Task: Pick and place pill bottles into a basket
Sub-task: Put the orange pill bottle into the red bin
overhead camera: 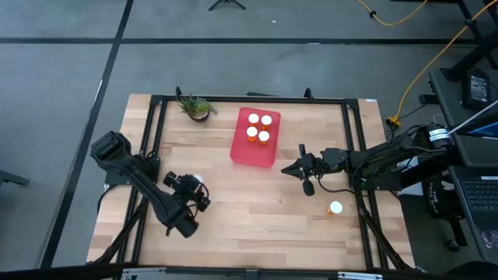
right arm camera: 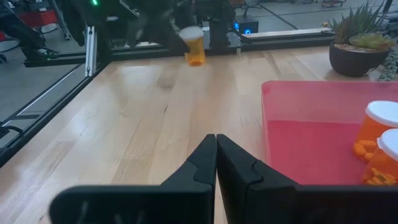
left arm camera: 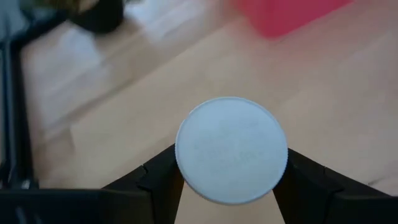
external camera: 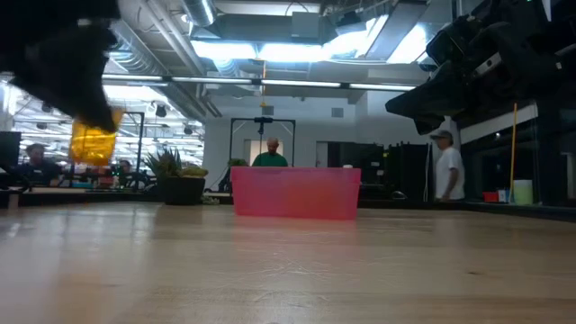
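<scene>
The red tray [overhead camera: 247,149] lies at the table's far middle and holds several orange pill bottles with white caps [overhead camera: 259,128]; it also shows in the low view [external camera: 295,192] and the right wrist view [right arm camera: 311,124]. My left gripper [overhead camera: 196,185] is at the near left, shut on one pill bottle [external camera: 94,139], whose white cap [left arm camera: 231,149] shows between the fingers. My right gripper [overhead camera: 288,169] is shut and empty just right of the tray, its fingertips [right arm camera: 216,155] pressed together. One more bottle [overhead camera: 335,208] stands on the table at the near right. My left gripper pinches the bottle between its two fingers [left arm camera: 155,177], one on each side just under the white cap [left arm camera: 186,180]. The fingers come at a slant, about halfway between straight down and level. The bottle hangs below the gripper, lifted clear of the table, its cap end up [right arm camera: 193,32].
A small green potted plant [overhead camera: 196,107] stands at the far left beside the tray. A black frame [overhead camera: 249,99] runs around the table's edges. Bare wood lies between the two arms. People stand in the room behind the table [external camera: 445,171].
</scene>
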Available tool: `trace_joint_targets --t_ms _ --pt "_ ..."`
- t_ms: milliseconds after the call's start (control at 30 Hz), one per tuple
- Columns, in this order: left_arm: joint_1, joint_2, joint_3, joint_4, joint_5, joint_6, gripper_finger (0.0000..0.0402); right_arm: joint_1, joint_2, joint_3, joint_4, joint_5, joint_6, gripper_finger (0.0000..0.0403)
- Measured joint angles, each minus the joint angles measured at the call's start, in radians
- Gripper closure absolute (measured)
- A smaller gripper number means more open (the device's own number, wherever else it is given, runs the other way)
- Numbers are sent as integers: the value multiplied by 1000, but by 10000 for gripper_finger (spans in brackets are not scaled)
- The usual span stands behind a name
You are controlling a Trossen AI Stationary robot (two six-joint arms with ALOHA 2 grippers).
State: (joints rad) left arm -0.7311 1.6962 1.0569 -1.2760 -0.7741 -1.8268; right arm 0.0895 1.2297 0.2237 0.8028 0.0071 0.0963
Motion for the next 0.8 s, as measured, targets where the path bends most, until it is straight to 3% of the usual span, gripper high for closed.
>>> trace_joint_targets --t_ms 367,600,800 --pt "16 -187 11 60 -201 284 194 0 0 0 1 0 3 387" --pt "89 -248 11 200 -205 575 194 0 0 0 10 0 3 387" --pt "168 -251 11 403 -177 954 194 0 0 0 30 0 11 387"
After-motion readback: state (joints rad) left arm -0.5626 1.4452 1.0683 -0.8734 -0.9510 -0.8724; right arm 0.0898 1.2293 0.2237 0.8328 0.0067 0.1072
